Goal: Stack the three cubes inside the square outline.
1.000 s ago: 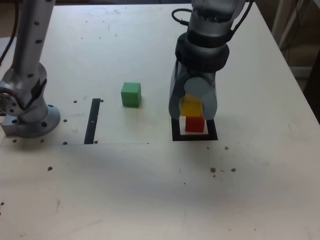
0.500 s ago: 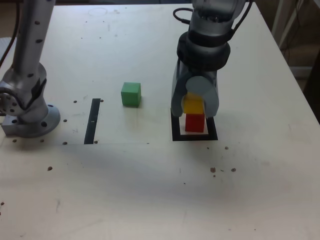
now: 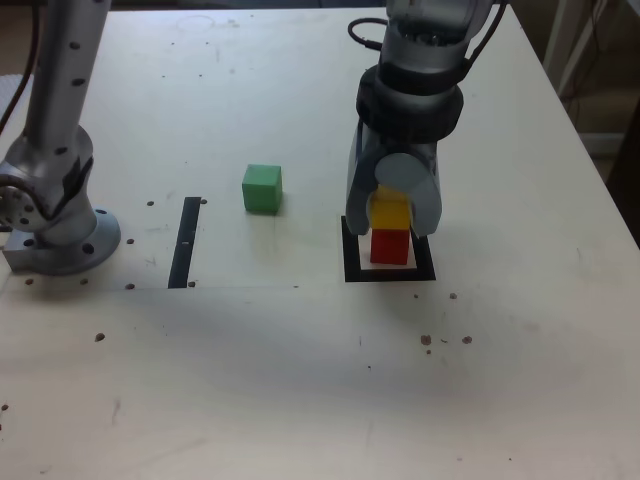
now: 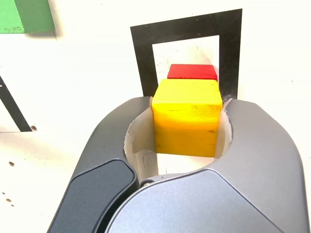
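My gripper (image 3: 392,222) is shut on the yellow cube (image 3: 390,213), gripping it from both sides. In the wrist view the jaws press its two flanks (image 4: 185,116). The yellow cube is directly over the red cube (image 3: 390,247), seemingly resting on it. The red cube (image 4: 192,72) stands inside the square outline (image 3: 390,273), whose black frame (image 4: 143,58) shows around it. The green cube (image 3: 262,188) sits alone on the table to the exterior view's left of the gripper; a corner of the green cube (image 4: 26,14) shows in the wrist view.
A straight black tape strip (image 3: 186,241) lies to the exterior view's left of the green cube. Further left stands a grey arm base (image 3: 55,220). Small dark specks dot the pale tabletop (image 3: 300,380) in front.
The gripper with the yellow cube has shifted slightly to the exterior view's right and lowered, bringing the yellow cube squarely over the red one. The green cube has not moved.
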Available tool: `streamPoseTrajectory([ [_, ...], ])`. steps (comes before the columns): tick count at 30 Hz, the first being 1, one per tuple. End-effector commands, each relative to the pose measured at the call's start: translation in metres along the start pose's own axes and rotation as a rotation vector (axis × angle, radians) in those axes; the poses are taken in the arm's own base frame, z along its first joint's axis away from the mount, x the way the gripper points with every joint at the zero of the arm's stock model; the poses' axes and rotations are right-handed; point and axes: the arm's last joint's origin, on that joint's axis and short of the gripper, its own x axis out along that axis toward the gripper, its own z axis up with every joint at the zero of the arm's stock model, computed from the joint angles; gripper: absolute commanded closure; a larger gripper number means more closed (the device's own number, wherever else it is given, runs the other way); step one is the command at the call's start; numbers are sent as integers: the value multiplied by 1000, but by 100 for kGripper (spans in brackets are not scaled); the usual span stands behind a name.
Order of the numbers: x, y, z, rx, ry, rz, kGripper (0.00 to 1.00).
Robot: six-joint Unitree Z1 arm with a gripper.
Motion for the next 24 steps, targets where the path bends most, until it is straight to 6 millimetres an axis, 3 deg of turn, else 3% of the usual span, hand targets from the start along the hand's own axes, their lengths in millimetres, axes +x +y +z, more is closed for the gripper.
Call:
streamPoseTrajectory([
  [1,2,0,1,0,9,-1,61],
  [11,3,0,1,1,11,-6,40],
  [19,8,0,-1,-2,26,-6,9],
  [24,5,0,-3,-9,14,1,1],
])
